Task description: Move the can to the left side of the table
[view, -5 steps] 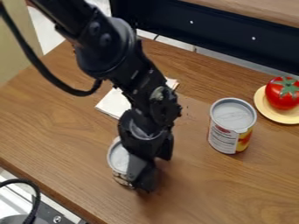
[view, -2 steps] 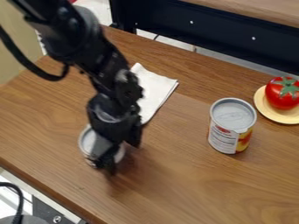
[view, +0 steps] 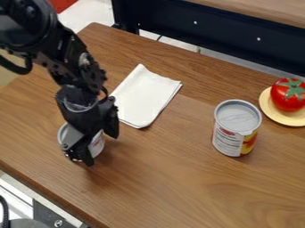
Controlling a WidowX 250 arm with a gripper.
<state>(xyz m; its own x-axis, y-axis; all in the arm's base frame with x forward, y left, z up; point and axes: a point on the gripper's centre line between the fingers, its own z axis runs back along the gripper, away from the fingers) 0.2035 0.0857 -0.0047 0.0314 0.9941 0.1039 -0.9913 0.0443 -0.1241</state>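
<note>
While the arm [view: 72, 67] comes into the frame from the upper left, its claw [view: 100, 149] hangs over the left part of the counter [view: 179, 182], closed around the can [view: 97, 145]; the can lies between the two fingers and partly behind them, its pale rim showing to the left of the claw and a strip of its label between the fingers; whether its base touches the wood, I cannot tell. Just to the right of the claw and higher in the frame lies a folded white napkin [view: 145, 95]; well apart from the claw, right of centre, the other can [view: 238, 118] stands upright, grey lid up; near that one, at the right edge, a red tomato [view: 288, 98] sits on a pale yellow plate [view: 268, 110].
</note>
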